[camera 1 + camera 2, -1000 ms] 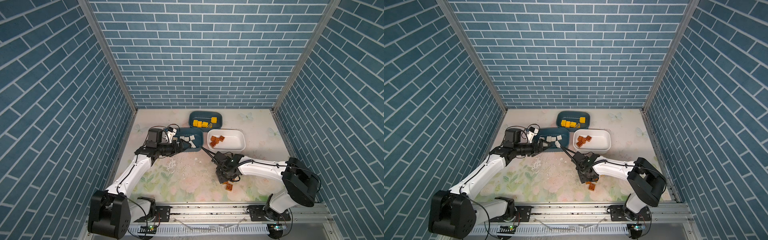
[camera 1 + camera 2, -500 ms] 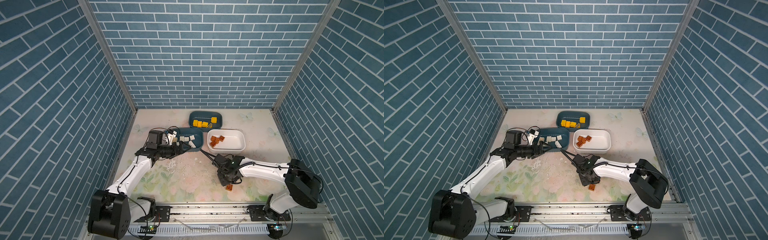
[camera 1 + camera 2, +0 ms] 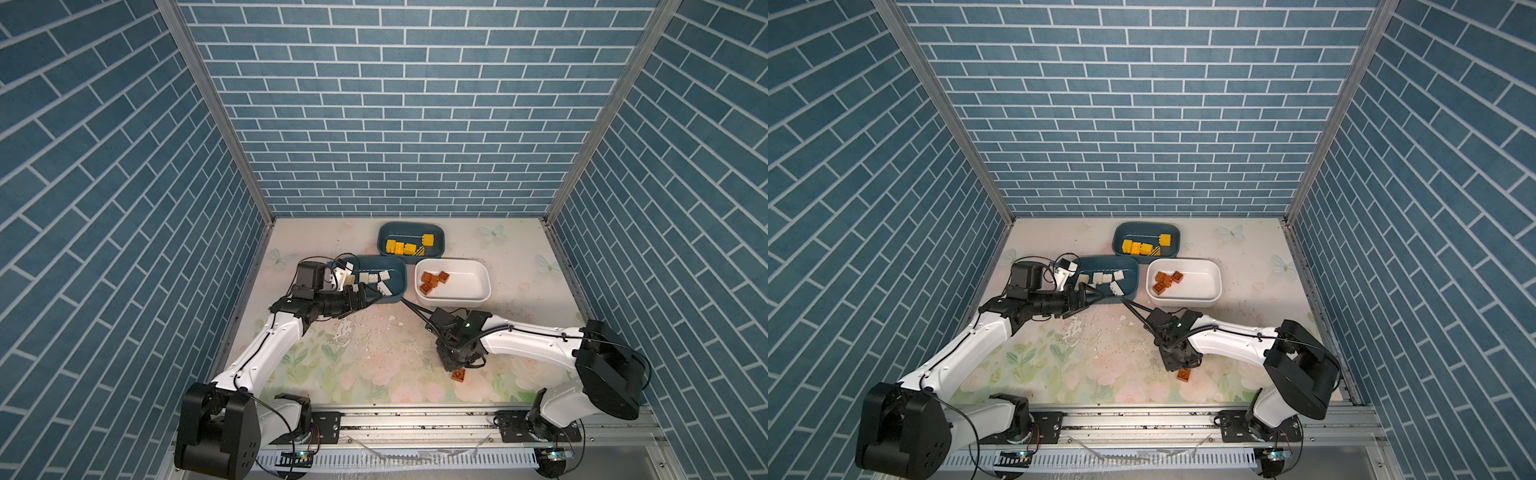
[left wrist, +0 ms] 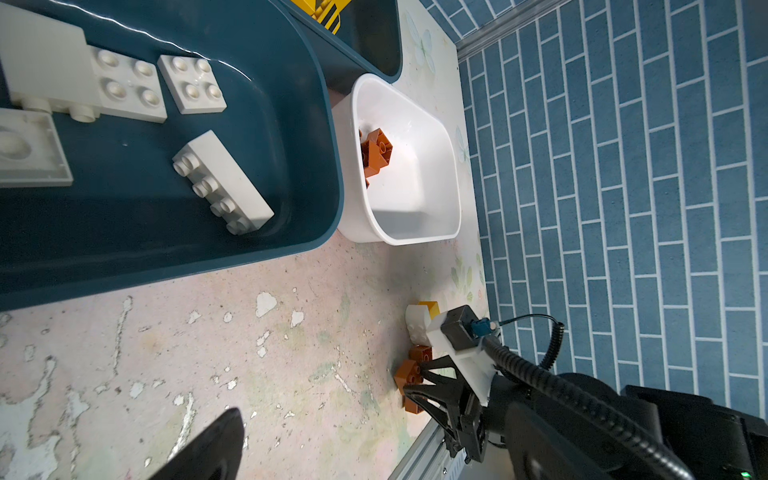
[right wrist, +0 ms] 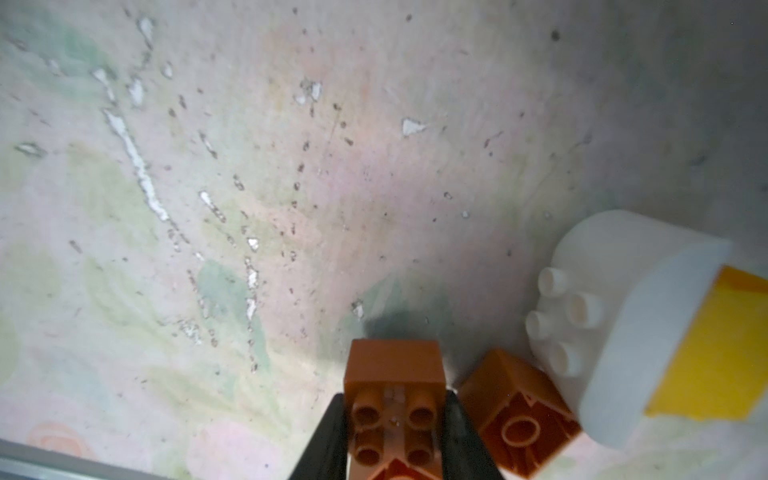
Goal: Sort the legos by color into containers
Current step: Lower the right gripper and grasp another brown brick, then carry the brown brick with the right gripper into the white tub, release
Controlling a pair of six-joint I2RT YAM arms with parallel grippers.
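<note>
The brown brick (image 5: 395,374) sits on the mat (image 5: 249,208), well apart from the white tub (image 3: 485,286). My right fingers (image 5: 328,444) are pinched on its two sides. A second brick (image 5: 515,411) lies just beside one finger, so I judge a skewed lift could snag or scatter it. My left fingers (image 4: 208,449) hang wide apart, empty.
</note>
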